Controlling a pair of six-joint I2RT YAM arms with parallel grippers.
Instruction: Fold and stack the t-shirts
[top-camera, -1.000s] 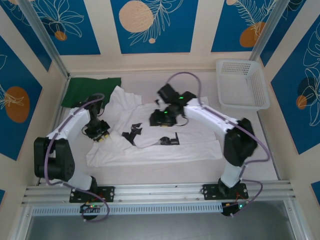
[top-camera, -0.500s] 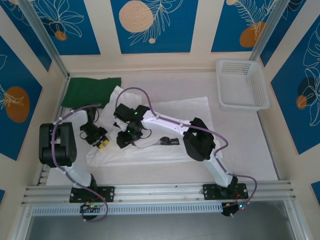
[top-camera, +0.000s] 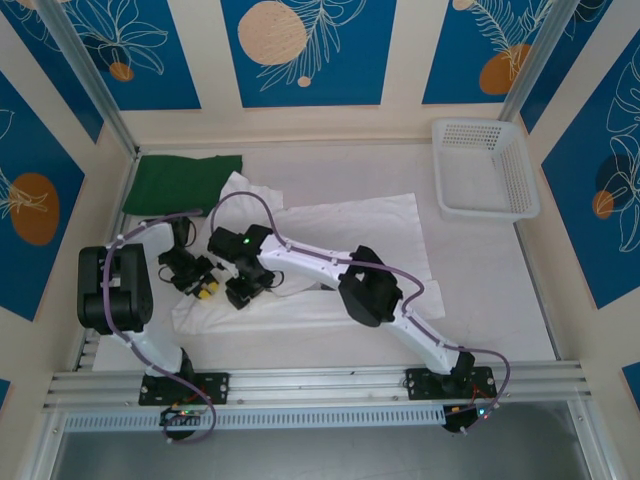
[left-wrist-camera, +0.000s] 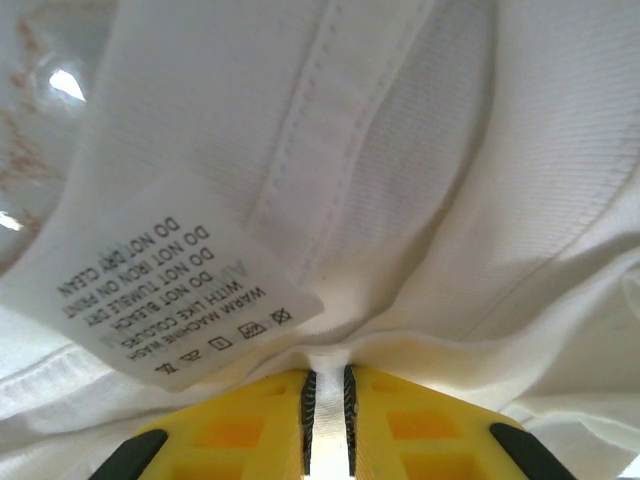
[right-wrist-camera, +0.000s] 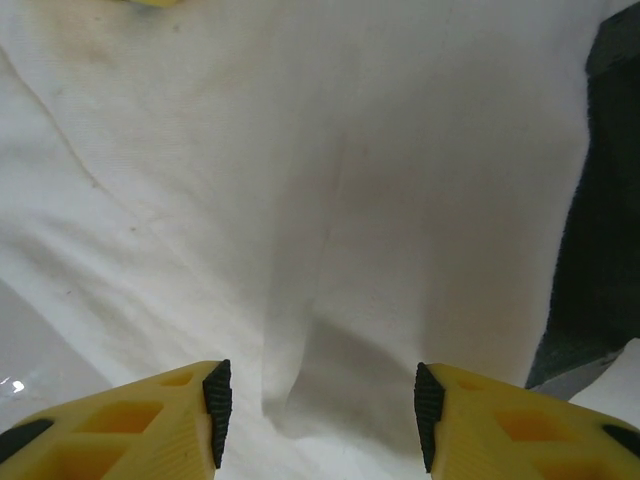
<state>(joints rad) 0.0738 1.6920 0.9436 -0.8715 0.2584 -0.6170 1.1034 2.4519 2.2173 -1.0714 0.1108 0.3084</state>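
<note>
The white t-shirt (top-camera: 350, 225) lies spread across the middle of the table (top-camera: 480, 290), with its long side running from 9 o'clock to 3 o'clock and a rumpled part sticking out toward 11 o'clock. The dark green t-shirt (top-camera: 180, 182) lies neatly folded in the table's 10 o'clock corner, touching that rumpled part of the white one. A white mesh basket (top-camera: 485, 170) stands at 2 o'clock, well apart from both shirts. Both grippers work at the 9 o'clock end of the white shirt. The left gripper (top-camera: 203, 287) is at the shirt's edge there, and the right gripper (top-camera: 243, 292) is just beside it toward 3 o'clock, its arm reaching slantwise over the cloth from its base at 5 o'clock. In the left wrist view, the left gripper (left-wrist-camera: 326, 410) has its yellow fingers (left-wrist-camera: 230, 430) pressed nearly together on a thin fold of white t-shirt (left-wrist-camera: 470, 180). A care label (left-wrist-camera: 170, 290) hangs from a seam toward 10 o'clock of the pinch. In the right wrist view, the right gripper (right-wrist-camera: 322, 415) has its jaws standing apart just above the white t-shirt (right-wrist-camera: 300, 200). A soft ridge of cloth runs up between them, gripped by neither pad. A dark patch (right-wrist-camera: 605, 230) shows at the 3 o'clock edge of that view.
</note>
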